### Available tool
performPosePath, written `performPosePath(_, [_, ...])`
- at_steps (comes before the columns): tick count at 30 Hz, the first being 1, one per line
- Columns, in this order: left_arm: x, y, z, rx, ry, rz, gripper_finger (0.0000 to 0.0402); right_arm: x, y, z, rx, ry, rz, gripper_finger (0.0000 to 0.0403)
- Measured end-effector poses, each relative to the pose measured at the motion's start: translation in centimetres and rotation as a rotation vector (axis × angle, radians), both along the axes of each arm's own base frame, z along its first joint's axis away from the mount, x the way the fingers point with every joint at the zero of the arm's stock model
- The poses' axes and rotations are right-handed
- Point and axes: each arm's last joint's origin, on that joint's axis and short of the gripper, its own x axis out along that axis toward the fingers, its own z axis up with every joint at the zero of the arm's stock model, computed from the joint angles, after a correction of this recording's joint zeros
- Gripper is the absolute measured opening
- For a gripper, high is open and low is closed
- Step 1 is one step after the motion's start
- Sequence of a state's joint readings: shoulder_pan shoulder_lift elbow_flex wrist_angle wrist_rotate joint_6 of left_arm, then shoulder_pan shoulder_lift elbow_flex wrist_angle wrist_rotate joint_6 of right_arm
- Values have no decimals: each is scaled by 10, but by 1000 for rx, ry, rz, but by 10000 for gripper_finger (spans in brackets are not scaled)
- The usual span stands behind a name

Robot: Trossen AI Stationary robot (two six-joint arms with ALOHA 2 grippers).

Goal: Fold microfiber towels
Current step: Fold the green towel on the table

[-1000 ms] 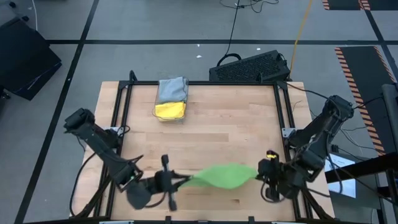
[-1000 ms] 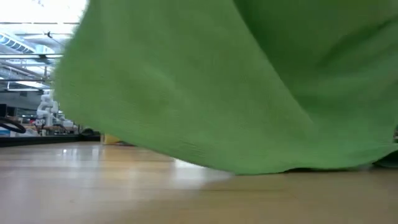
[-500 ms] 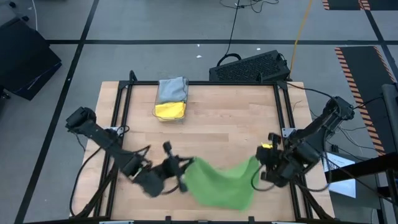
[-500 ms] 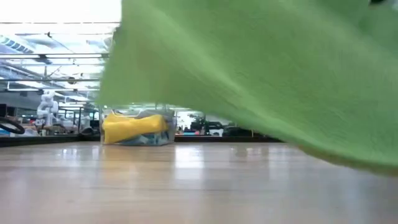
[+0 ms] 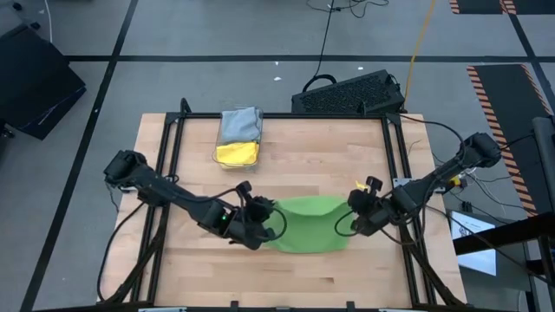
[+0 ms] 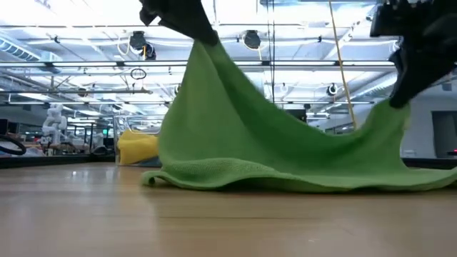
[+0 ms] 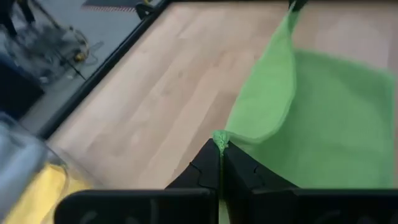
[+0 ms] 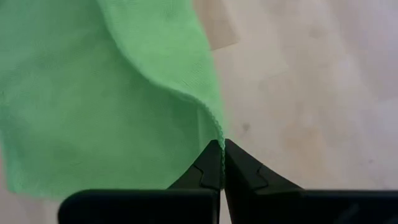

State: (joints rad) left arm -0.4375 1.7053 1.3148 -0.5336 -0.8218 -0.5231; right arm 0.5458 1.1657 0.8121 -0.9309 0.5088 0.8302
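One bright green towel (image 5: 308,224) is hanging between two grippers over the front half of the wooden bench (image 5: 295,160), its lower edge trailing on the boards. Left gripper (image 5: 260,212) and right gripper (image 5: 354,218) are each pinching an upper corner, jaws clamped tight on the cloth, apparently holding it spread so that it can be laid flat for a fold. Beyond it, a clear bin (image 5: 237,154) near the bench's far edge is holding a yellow towel (image 5: 236,153) and a grey towel (image 5: 240,124), well apart from the work.
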Motion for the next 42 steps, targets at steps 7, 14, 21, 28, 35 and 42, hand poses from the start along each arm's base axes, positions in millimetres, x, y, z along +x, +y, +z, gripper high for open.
performPosePath(7, [1, 3, 0, 79, 63, -59, 8, 0, -4, -17, -17, -50, 25, 0])
performPosePath(14, [7, 27, -1, -6, 15, 87, 8, -4, -13, -29, -195, -89, 3, 6])
performPosePath(21, [20, 67, 8, 37, 0, 136, 8, -4, -33, -38, -341, -65, -66, 1])
performPosePath(28, [16, 67, 37, 35, -98, 35, 8, -3, -41, -24, -303, -97, -9, 3])
performPosePath(35, [0, 28, 58, -9, -176, -163, 7, -12, -30, 9, 27, -247, 120, 3])
performPosePath(42, [-24, -25, 90, 10, -299, -267, 3, -11, 6, 61, 202, -442, 164, 3])
